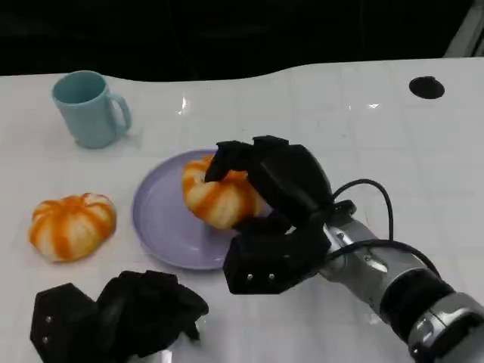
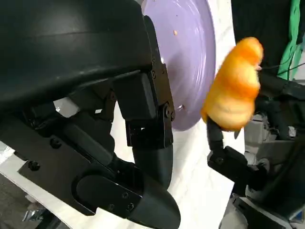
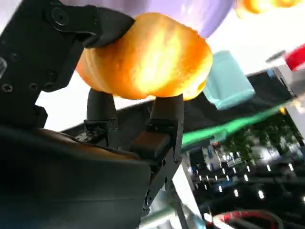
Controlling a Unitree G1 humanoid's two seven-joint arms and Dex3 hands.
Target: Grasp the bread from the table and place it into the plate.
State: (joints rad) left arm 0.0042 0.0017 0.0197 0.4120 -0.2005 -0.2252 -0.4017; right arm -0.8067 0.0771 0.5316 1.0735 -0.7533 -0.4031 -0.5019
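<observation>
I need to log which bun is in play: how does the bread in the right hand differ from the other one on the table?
The held bread is gripped by the right hand over the purple plate; the loose bread lies on the white table, beside the plate and untouched. Fingers partly cover the held one; the loose one shows whole. Both are round, orange with pale stripes, and look alike in size.

Right hand (image 1: 265,204) grips bread roll (image 1: 219,198) over plate (image 1: 162,219), which sits just left of and under it. 2nd bread roll (image 1: 72,225) farther left, beyond plate. Mug (image 1: 89,108) behind-left. Left hand (image 1: 125,314) near-left of right hand, w/ 2nd roll just behind it.
</observation>
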